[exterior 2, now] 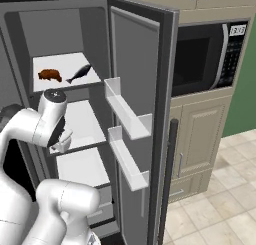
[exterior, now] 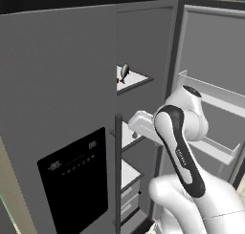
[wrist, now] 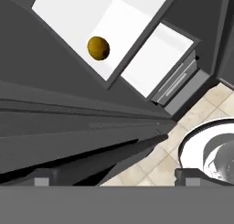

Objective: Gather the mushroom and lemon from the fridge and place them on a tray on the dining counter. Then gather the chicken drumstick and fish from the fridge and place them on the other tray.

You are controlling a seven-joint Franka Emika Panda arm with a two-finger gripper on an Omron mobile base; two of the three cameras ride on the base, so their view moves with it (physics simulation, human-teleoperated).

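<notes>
A yellow-brown lemon point(wrist: 98, 48) lies on a white fridge shelf point(wrist: 68, 17), up and to the left of my open gripper point(wrist: 114, 179) and well away from it. Nothing sits between the fingertips point(wrist: 42, 179). From the right base, the gripper point(exterior 2: 62, 140) hangs at the front of the middle shelf point(exterior 2: 85, 121). One shelf higher lie the brown chicken drumstick point(exterior 2: 49, 75) and, to its right, the dark fish point(exterior 2: 79, 74). The fish point(exterior: 124, 71) also shows on the top shelf past the shut left door's edge.
The fridge's right door point(exterior 2: 140, 124) stands open with two white door bins point(exterior 2: 127, 114). Its left door point(exterior: 57, 118) is shut and carries a black dispenser panel point(exterior: 74, 180). Drawers point(wrist: 176, 83) sit below the shelves. A microwave point(exterior 2: 205, 56) and cabinets stand to the right.
</notes>
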